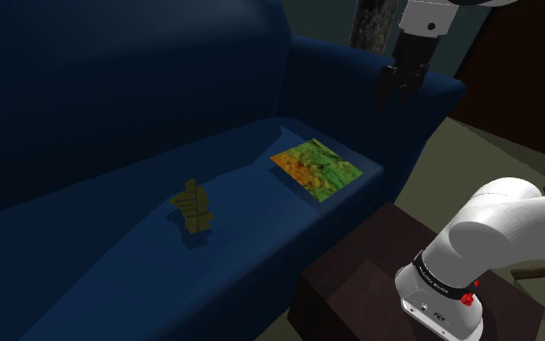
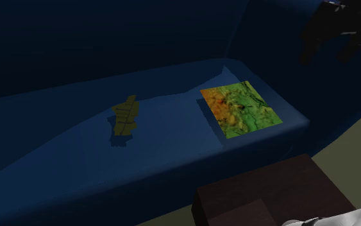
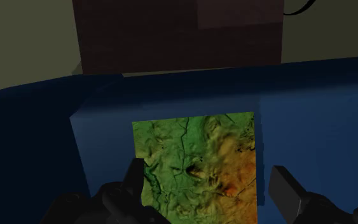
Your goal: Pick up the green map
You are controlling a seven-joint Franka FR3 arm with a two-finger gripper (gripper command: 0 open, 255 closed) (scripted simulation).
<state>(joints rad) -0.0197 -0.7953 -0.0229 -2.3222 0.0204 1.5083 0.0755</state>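
On the seat of a dark blue sofa (image 1: 115,252), a flat rectangular green-and-orange map (image 1: 316,168) lies at the shoulder view's right end, near the armrest. The black 2-finger gripper (image 1: 400,97) hangs above it, spread wide, holding nothing.

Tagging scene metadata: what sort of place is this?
Probably a living room in a house: a dark blue sofa with backrest and armrest, the green map and a small olive object on its seat, and plain floor in front.
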